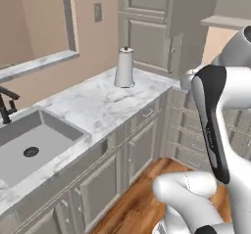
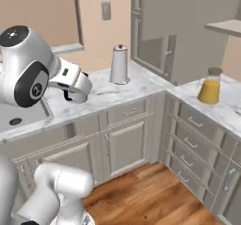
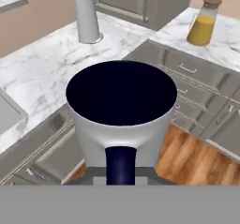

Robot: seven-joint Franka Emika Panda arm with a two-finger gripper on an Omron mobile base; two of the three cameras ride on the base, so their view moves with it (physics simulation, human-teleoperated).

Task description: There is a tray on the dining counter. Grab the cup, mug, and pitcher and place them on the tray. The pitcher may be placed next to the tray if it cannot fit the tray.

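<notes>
One mug (image 3: 121, 113), one pitcher (image 2: 210, 86) and one paper towel roll (image 2: 119, 65) are in sight, along with one sink (image 1: 34, 140).

The mug fills the middle of the hand view: a round cup with a very dark navy inside, a pale grey-white outer wall as seen from here, and a dark navy handle pointing down toward the camera. It sits right at the gripper (image 3: 121, 174), raised in the air above the cabinet fronts in front of the paper towel roll. The fingers appear to be clamped on the mug at its handle side, though the fingertips themselves are hidden behind it, so the exact contact is hard to make out.

The pitcher is a clear cone-shaped carafe of orange liquid with a round brown cork lid. It stands upright on the marble worktop (image 2: 141, 85), around the corner and well to the right of the paper towel roll.

The white arm (image 2: 28, 66) bends over the worktop edge, its wrist reaching out to the left of the paper towel roll, near the sink.
</notes>
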